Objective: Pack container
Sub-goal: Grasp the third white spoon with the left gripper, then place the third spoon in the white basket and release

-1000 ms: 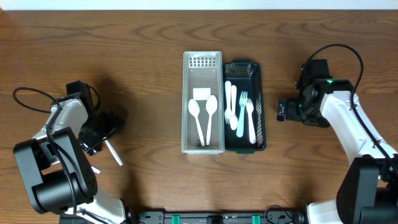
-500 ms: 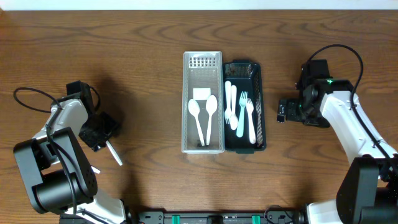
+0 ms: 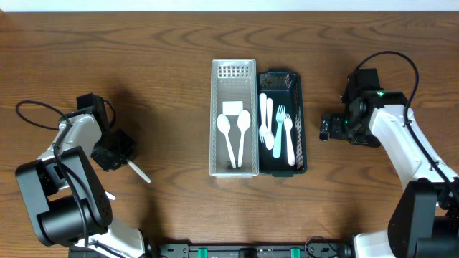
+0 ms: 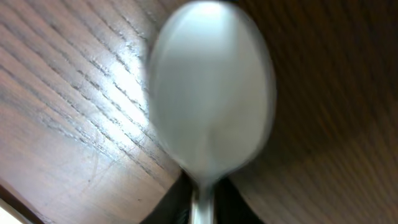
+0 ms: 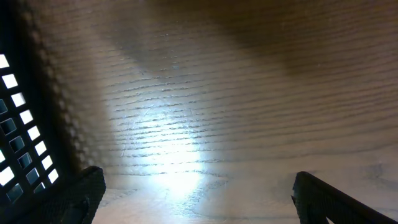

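A pale spoon [image 4: 211,93] fills the left wrist view, bowl forward, with its neck pinched between the dark fingers [image 4: 166,208] of my left gripper [image 4: 202,210], which is shut on it. In the overhead view that spoon [image 3: 139,172] sticks out toward the lower right from my left gripper [image 3: 123,159] at the table's left. The white basket [image 3: 214,122] in the middle holds two white spoons [image 3: 235,136]. The black basket [image 3: 302,122] beside it holds white forks [image 3: 285,132] and other cutlery. My right gripper [image 3: 324,129] stands open just right of the black basket, with nothing between its fingers [image 5: 320,199].
The black basket's mesh wall [image 5: 15,118] shows at the left edge of the right wrist view, over bare wood. A black cable [image 3: 36,115] loops behind the left arm. Both baskets stand side by side, touching.
My left gripper has gone from open to shut on the spoon, and the spoon's free end has swung slightly toward the right. The right arm has not moved.
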`<control>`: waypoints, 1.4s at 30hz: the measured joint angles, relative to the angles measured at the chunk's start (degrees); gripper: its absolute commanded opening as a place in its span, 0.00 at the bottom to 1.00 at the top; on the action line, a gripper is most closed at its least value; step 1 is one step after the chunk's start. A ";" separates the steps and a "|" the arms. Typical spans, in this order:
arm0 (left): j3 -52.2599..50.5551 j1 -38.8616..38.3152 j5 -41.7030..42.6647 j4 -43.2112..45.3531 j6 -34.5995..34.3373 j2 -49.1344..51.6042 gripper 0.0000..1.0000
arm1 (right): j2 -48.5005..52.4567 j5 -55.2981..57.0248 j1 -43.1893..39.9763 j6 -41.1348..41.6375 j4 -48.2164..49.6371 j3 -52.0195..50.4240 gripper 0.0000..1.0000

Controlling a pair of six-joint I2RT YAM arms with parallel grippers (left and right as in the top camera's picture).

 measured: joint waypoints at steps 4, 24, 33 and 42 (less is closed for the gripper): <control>0.00 0.00 0.02 -0.04 0.39 0.00 0.06 | 0.00 -0.02 0.00 0.00 0.00 0.00 0.99; 12.90 -25.33 -0.39 -13.99 1.88 -22.38 0.06 | 0.00 -0.20 0.00 0.04 -0.50 0.00 0.99; 19.67 -49.22 -0.09 -2.89 1.97 -23.37 0.06 | 0.00 -0.72 0.00 0.02 -0.83 0.00 0.99; 19.98 -53.46 -0.20 0.68 2.99 -7.26 0.06 | 0.00 -0.90 0.00 0.04 -1.11 0.00 0.99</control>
